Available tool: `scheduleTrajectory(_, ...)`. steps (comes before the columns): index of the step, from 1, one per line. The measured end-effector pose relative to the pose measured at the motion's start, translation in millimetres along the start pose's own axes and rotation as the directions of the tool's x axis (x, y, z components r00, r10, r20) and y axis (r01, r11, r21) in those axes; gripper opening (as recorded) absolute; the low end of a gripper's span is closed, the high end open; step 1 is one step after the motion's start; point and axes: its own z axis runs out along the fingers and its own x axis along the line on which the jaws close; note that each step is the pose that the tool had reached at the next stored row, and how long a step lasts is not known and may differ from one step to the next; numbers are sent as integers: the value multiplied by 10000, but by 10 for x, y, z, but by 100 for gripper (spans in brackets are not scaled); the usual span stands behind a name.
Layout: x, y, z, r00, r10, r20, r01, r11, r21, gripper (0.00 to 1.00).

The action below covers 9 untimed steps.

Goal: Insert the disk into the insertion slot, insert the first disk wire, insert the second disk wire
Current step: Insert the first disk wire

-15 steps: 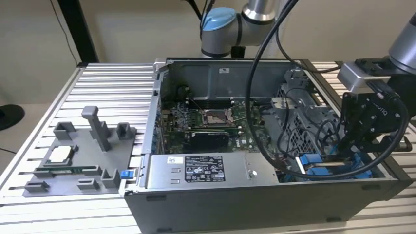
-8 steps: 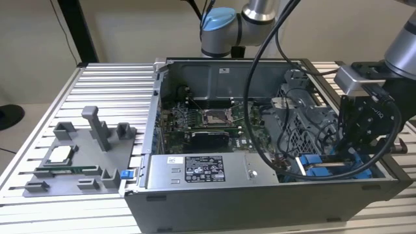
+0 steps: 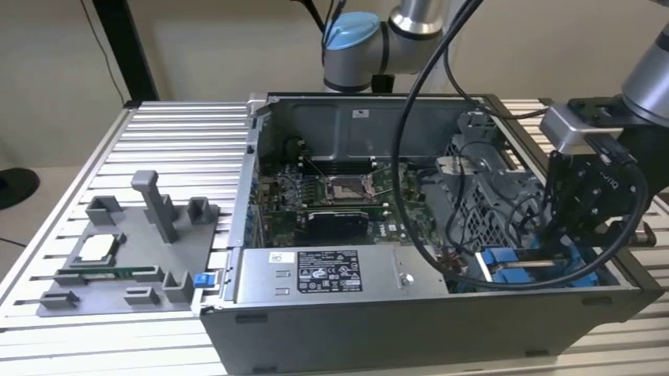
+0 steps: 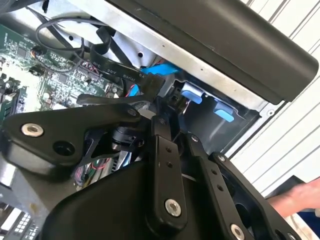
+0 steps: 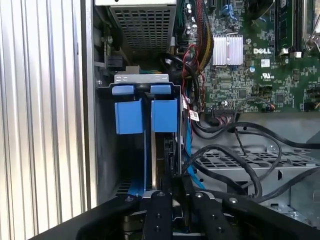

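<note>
The disk [image 5: 161, 150] stands edge-on inside the insertion slot [image 5: 141, 78] of the grey drive cage, with its blue carrier [image 3: 519, 271] showing at the case's front corner on the exterior view's right. Blue tabs [image 5: 164, 115] mark the slot's mouth. My gripper [image 3: 556, 252] reaches down into the cage right beside the disk. In both wrist views the gripper [image 4: 159, 103] [image 5: 172, 189] looks shut on the end of a black disk wire; a blue one runs along the disk [image 5: 192, 167]. Black wires [image 5: 240, 150] loop close by.
The open computer case [image 3: 418, 321] lies on a slatted aluminium table [image 3: 168, 149]. A silver power-supply box [image 3: 313, 274] sits along the case's front. A grey fixture tray [image 3: 125, 258] with posts lies at the exterior view's left. A person's hand [image 4: 300, 197] is near the case.
</note>
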Motion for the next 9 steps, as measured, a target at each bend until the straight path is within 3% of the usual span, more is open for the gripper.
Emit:
scheduleTrajectory(4,-1,3,-91,10000,-3,67,3,10000,-3,0)
scheduleTrajectory(9,-2,4,-111,9999,-3,101,3,10000,-4,0)
